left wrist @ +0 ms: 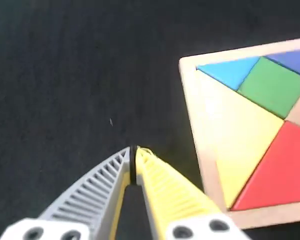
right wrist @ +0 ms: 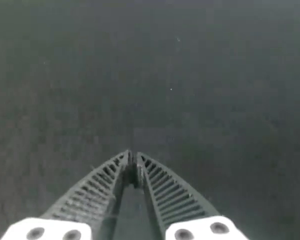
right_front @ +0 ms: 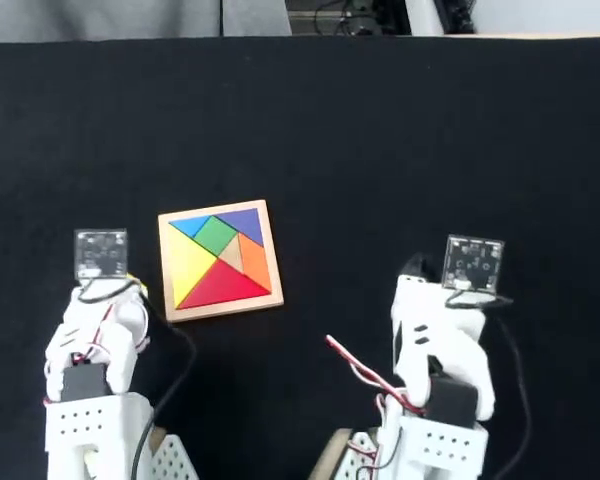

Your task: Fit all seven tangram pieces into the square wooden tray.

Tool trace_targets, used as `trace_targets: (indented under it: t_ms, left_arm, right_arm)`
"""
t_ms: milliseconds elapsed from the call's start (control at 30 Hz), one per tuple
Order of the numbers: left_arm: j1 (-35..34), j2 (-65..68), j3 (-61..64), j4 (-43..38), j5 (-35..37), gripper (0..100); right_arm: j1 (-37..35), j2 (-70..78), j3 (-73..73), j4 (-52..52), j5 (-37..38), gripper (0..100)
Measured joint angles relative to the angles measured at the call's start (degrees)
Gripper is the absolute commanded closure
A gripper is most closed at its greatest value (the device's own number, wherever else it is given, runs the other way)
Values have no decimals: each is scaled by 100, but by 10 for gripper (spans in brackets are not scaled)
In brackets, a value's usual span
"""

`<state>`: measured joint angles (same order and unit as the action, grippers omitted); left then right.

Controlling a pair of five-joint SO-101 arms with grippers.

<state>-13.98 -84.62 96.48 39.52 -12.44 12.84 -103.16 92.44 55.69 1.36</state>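
Since all seven tangram pieces (right_front: 220,262) fill wooden tray (left wrist: 192,110), centre-left in overhead view, nothing seems left to grasp: left claw (left wrist: 134,150) closed, empty, beside tray; right claw (right wrist: 132,154) closed, empty, over tabletop (right wrist: 190,75).

Seven tangram pieces (right_front: 220,262) (five triangles among them), one tray (right_front: 226,308), two arms (right_front: 95,345) (right_front: 442,345).

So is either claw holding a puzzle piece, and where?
Nothing is held. The left claw and right claw are both shut and empty; the pieces lie in the wooden tray.
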Motion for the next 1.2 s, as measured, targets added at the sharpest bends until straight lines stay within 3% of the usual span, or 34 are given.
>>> trace_targets:
  t_ms: [100,200,433,567,1200]
  left_arm:
    - [0,18,26,352,-554,970]
    - [0,18,26,712,-536,970]
    - [0,18,-97,2075,756,970]
    - [0,18,-97,2233,1073,970]
    - [0,-26,-105,2585,1099,970]
  right_arm:
    - [9,0,237,88,9,985]
    - [-176,0,413,264,0,986]
    - [-914,0,413,1257,9,986]
    - [-1064,0,431,1785,18,987]
    - [-1064,0,431,1829,18,985]
